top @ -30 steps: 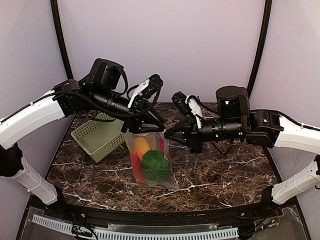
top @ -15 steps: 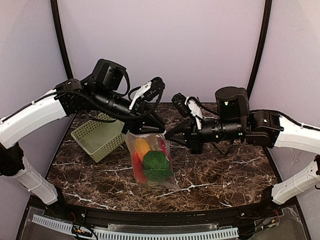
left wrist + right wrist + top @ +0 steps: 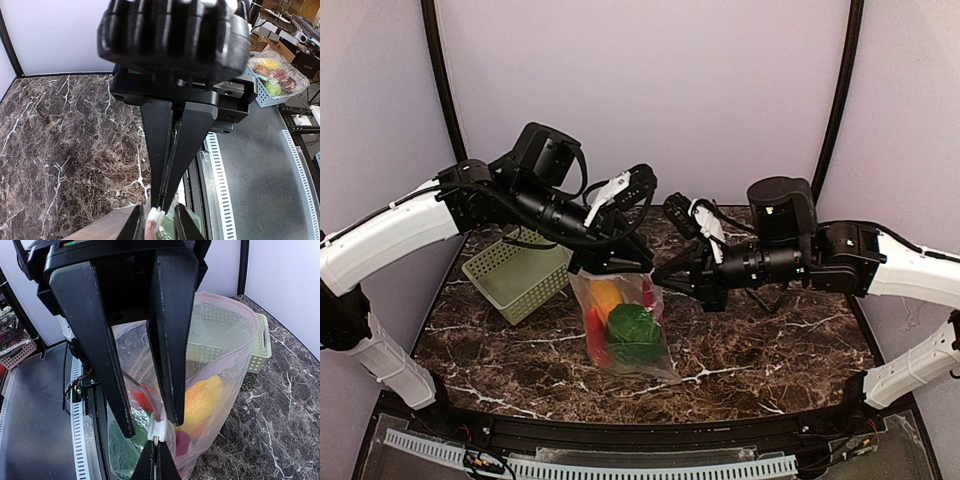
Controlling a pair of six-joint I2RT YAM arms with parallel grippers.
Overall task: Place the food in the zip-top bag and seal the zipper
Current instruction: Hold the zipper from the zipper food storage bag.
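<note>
The clear zip-top bag hangs upright over the marble table, its top held between my two grippers. The food shows through it: a yellow-orange piece, a green piece and red pieces. My right gripper is shut on the bag's top edge just below the white zipper slider. My left gripper straddles that slider from the other side, its fingers narrowly apart, with a gap on each side. In the top view, the left gripper and the right gripper nearly meet.
A pale green lattice basket sits on the table at the back left, just behind the bag. A black rail runs along the near table edge. Pale walls close in the back and the sides.
My left arm has shifted right along the bag's top toward the right gripper, and its jaws have narrowed. The right gripper has kept its hold and barely moved.
</note>
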